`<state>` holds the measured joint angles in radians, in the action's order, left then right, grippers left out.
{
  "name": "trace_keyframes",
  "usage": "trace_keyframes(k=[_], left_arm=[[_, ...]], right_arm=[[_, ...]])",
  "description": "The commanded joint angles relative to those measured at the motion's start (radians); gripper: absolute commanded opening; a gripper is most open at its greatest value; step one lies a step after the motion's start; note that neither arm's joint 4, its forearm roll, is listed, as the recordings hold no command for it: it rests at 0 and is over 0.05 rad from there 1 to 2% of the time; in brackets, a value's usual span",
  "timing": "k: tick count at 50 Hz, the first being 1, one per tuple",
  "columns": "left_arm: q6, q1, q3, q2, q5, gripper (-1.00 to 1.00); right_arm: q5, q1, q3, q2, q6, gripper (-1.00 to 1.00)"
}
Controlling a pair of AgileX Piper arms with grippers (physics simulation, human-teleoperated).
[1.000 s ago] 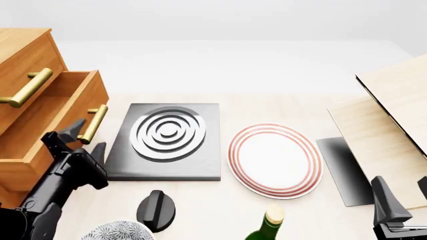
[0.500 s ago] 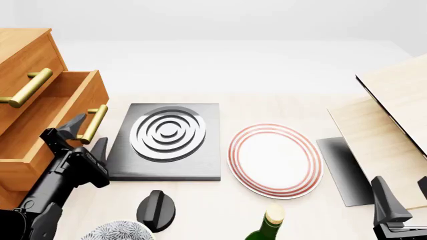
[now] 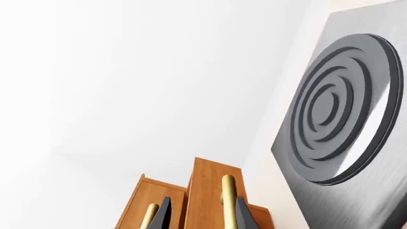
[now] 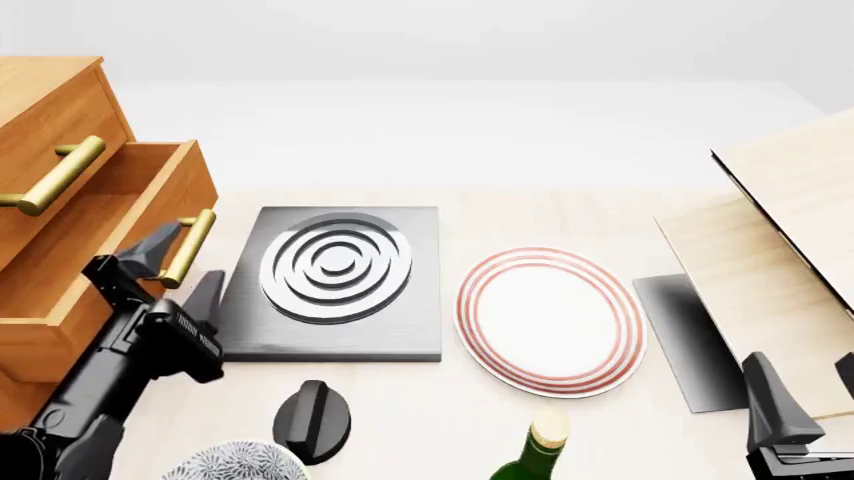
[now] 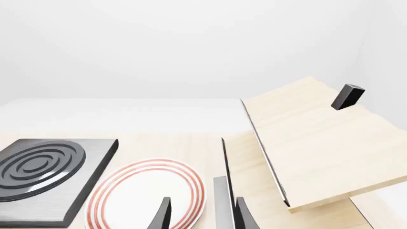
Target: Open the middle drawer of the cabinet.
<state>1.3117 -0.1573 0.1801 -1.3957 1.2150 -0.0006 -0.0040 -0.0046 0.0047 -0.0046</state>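
The cabinet (image 4: pixel 47 100) stands at the far left of the front view. Its middle drawer (image 4: pixel 158 188) is pulled out, with its brass handle (image 4: pixel 188 247) facing the stove plate. My left gripper (image 4: pixel 176 270) is open, one finger on each side of that handle and not closed on it. In the left wrist view the handle (image 3: pixel 228 198) shows between the fingertips of the left gripper (image 3: pixel 202 217). The top drawer's handle (image 4: pixel 54 175) is farther left. The lowest drawer is hidden behind my left arm. My right gripper (image 4: pixel 807 405) is open and empty at the near right.
A grey stove plate (image 4: pixel 334 280) lies right of the drawer, then a red-rimmed plate (image 4: pixel 550 318). A black knob (image 4: pixel 314 418), a patterned bowl (image 4: pixel 240 462) and a green bottle (image 4: pixel 534 455) sit near the front edge. Pale wooden boards (image 4: pixel 774 230) and a dark slab (image 4: pixel 687 340) stand at right.
My left gripper has shifted slightly right and forward along the handle. The drawer and the right arm have not visibly moved.
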Motion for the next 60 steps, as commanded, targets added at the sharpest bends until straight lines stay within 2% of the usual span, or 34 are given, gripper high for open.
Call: trace_keyframes(k=[1,10,31,35,40,42,57,58,59,60], left_arm=[[0.017,-0.047,-0.011,0.063,-0.012,1.0],[0.025,-0.073,-0.022,0.144,-0.042,1.0],[0.018,-0.169,-0.012,0.406,-0.192,1.0],[0.002,-0.178,0.0,0.472,-0.243,1.0],[-0.048,-0.188,0.032,0.6,-0.376,1.0],[-0.037,-0.195,0.028,0.611,-0.365,1.0],[-0.104,-0.193,0.081,0.801,-0.523,1.0],[-0.512,-0.201,0.083,0.832,-0.56,1.0],[-0.112,-0.206,0.08,0.81,-0.534,1.0],[-0.105,-0.206,0.082,0.813,-0.541,1.0]], right_arm=[[0.0,0.0,0.0,0.0,0.0,1.0],[0.0,0.0,0.0,0.0,0.0,1.0],[0.0,0.0,0.0,0.0,0.0,1.0],[0.0,0.0,0.0,0.0,0.0,1.0],[0.0,0.0,0.0,0.0,0.001,1.0],[0.0,0.0,0.0,0.0,0.0,1.0],[0.0,0.0,0.0,0.0,0.0,1.0],[0.0,0.0,0.0,0.0,-0.001,1.0],[0.0,0.0,0.0,0.0,0.0,1.0],[0.0,0.0,0.0,0.0,0.0,1.0]])
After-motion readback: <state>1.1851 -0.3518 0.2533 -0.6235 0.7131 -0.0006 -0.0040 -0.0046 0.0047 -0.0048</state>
